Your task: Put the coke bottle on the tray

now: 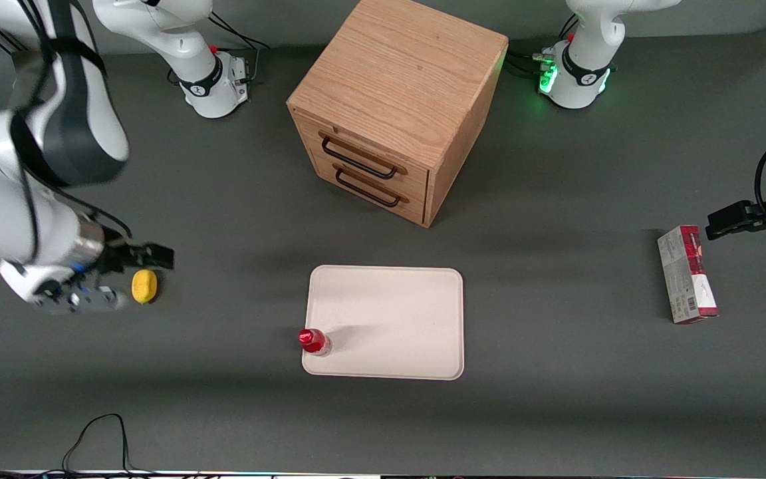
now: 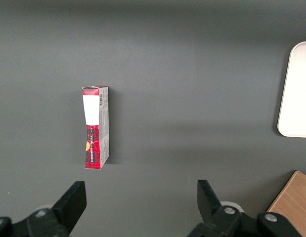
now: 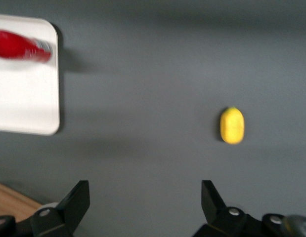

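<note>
The tray point(image 1: 389, 313) lies flat on the grey tabletop point(image 1: 556, 399), in front of the wooden drawer cabinet point(image 1: 396, 100) and nearer the front camera than it, with a strip of bare tabletop between the two. The bottle point(image 1: 314, 340) stands upright on the tray, tight in the corner nearest the front camera at the working arm's end, its base just inside the low rim. The rest of the tray is bare.

The gripper point(image 1: 127, 276) hangs above the tabletop well apart from the tray, toward the working arm's end, close by a lemon point(image 1: 144, 286). Its jaws stand wide apart and hold nothing; the wrist view shows only grey surface between them.

The bottle is slim and red, with a shiny red cap and a clear base.

A carton point(image 1: 687, 274) lies toward the parked arm's end.
</note>
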